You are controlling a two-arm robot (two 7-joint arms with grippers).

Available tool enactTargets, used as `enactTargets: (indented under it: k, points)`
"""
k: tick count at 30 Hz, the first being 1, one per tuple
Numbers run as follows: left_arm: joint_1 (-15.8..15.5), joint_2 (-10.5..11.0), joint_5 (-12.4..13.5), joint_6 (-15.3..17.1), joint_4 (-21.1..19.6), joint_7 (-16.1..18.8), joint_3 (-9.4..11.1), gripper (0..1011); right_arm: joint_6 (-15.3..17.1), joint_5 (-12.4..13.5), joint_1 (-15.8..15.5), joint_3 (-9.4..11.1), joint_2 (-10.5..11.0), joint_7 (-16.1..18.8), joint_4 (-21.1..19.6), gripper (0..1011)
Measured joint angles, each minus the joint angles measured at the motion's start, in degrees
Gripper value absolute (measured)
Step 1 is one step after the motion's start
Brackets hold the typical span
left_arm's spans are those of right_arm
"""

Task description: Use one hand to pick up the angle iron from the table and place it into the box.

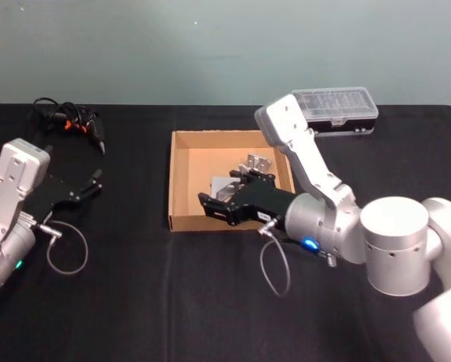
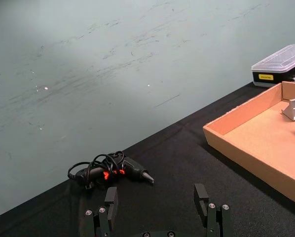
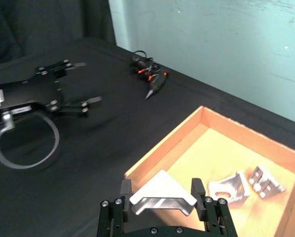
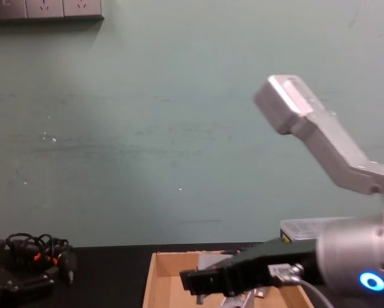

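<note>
Right gripper [image 3: 161, 197] clamping one angle iron [image 3: 162, 195], two more in box [image 3: 167, 143], left gripper [image 2: 157, 207] open

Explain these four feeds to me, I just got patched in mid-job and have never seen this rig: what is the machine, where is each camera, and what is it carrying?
It is a two-armed robot at a black table. One feed looks down from its head, one looks forward from its chest, and one camera rides on each wrist.

The right tool is shut on an angle iron, a silver L-shaped bracket, and holds it over the near part of the cardboard box. Two more metal brackets lie in the box.

The left tool is open and empty, parked over the table on the robot's left side.

Also on the table: a black and orange corded hand tool at the far left, and a clear-lidded plastic case beyond the box.
</note>
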Motion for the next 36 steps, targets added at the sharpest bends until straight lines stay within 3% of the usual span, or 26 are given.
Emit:
enactTargets:
  k: [13,19,36]
  points:
    - [0.00,0.00,0.00,0.00,0.00,0.00,0.00,1011,-2.08,-2.54,10.62,-2.27,-7.35,-1.16,17.92,747]
    - [0.00,-0.01,0.00,0.00,0.00,0.00,0.00,1011,-3.37,-3.62,13.59,-2.44,-9.68,-1.69,24.06,747]
    - [0.00,0.00,0.00,0.00,0.00,0.00,0.00,1011,-4.75,-4.62,17.57,-2.09,-12.04,-0.12,32.49,747]
